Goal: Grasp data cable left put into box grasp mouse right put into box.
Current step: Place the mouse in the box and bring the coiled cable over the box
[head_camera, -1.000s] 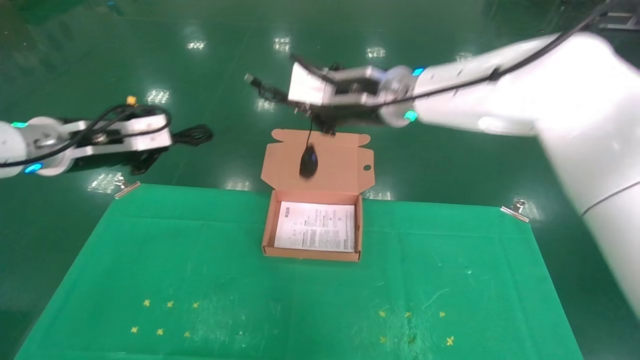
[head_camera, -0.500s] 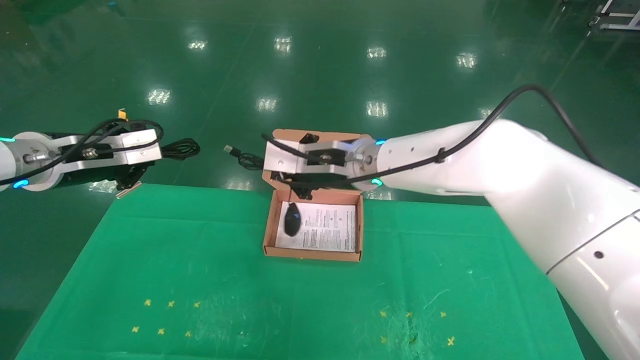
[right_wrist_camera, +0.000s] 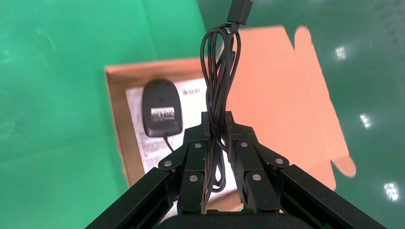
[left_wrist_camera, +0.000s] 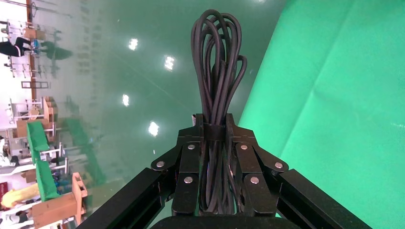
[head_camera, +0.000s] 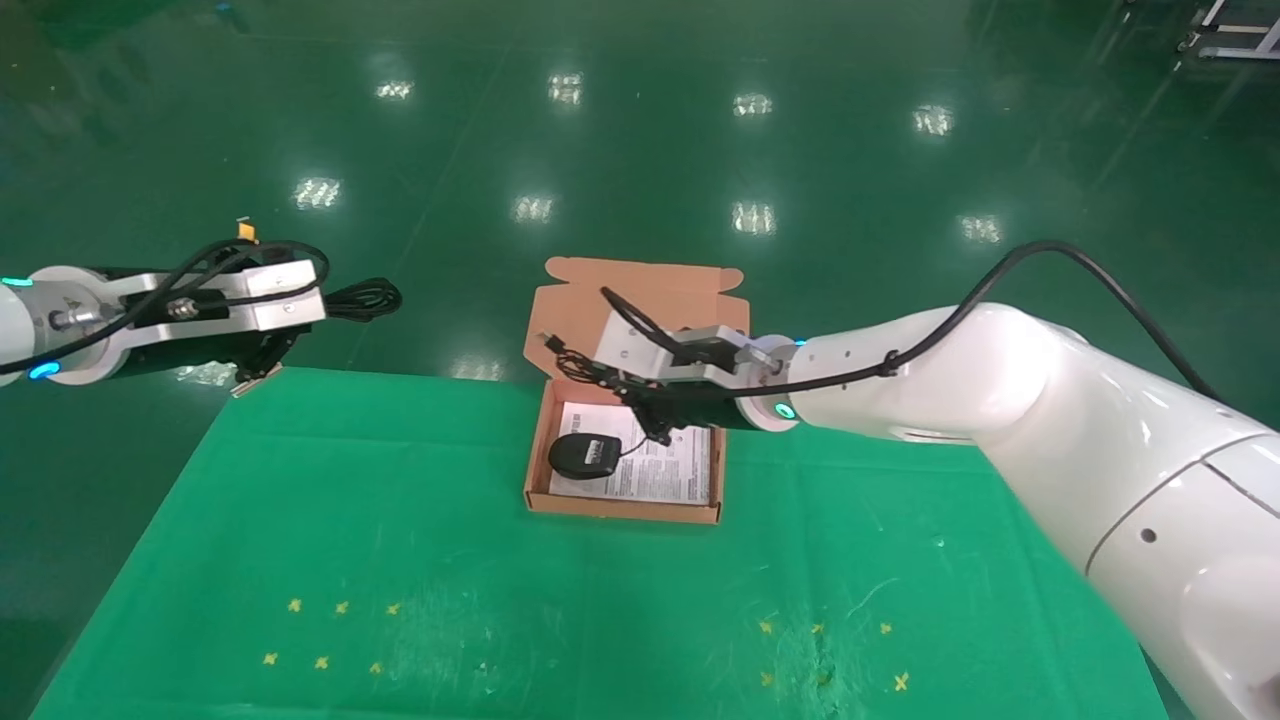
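The black mouse (head_camera: 585, 455) lies label side up on the white sheet in the left part of the salmon-orange box (head_camera: 620, 508); it also shows in the right wrist view (right_wrist_camera: 162, 107). My right gripper (head_camera: 645, 415) hovers low over the box, shut on the mouse's looped cord (right_wrist_camera: 219, 71), and the USB plug (head_camera: 550, 340) sticks out over the open lid (head_camera: 650, 290). My left gripper (head_camera: 325, 300) hangs beyond the table's far left corner, shut on the black data cable bundle (left_wrist_camera: 217, 62), whose loops stick out past the fingertips (head_camera: 365, 297).
A green cloth (head_camera: 400, 560) covers the table, held by a metal clip (head_camera: 250, 378) at the far left corner. Yellow cross marks (head_camera: 330, 635) lie near the front edge. A glossy green floor lies beyond the table.
My right gripper has come down from above the lid; the mouse, which hung by its cord, now lies in the box. My left arm has barely moved.
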Robot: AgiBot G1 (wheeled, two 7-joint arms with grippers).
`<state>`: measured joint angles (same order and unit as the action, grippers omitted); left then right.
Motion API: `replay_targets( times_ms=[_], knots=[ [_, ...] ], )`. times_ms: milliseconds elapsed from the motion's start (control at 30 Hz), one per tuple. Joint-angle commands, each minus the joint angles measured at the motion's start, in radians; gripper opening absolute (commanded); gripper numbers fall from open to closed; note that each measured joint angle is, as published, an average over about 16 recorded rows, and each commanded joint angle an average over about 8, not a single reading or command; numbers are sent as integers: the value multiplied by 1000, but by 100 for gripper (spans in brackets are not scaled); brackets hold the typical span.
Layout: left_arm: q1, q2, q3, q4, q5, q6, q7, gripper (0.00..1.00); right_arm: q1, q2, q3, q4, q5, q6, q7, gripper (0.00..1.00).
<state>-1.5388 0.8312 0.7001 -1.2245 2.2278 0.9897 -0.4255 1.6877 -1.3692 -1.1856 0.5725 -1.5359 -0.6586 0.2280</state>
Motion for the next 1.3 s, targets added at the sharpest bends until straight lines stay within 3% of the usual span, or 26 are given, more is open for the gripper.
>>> replay_targets(
  times_ms=[33,133,167,400,433,933,1300],
  knots=[
    [0,0,0,-1,1,0,-1,0,0,-1,-19,-20,11,8,11,0],
    [0,0,0,-1,1,0,-1,0,-1,-1,-46,-27,24,22,17,0],
    [0,0,0,-1,1,0,-1,0,0,-2,-54,-27,28,26,18,4],
    [1,0,0,-2,1,1,-2,0,4,1,-99,-23,50,39,21,92],
    [1,0,0,-2,1,1,-2,0,3,4,-102,-20,52,39,21,100],
    [51,49,9,18,-44,-58,31,0,12,51,-133,53,44,32,60,100],
    [123,182,38,138,-103,-238,178,0,47,185,-122,132,31,54,115,100]
  ],
)
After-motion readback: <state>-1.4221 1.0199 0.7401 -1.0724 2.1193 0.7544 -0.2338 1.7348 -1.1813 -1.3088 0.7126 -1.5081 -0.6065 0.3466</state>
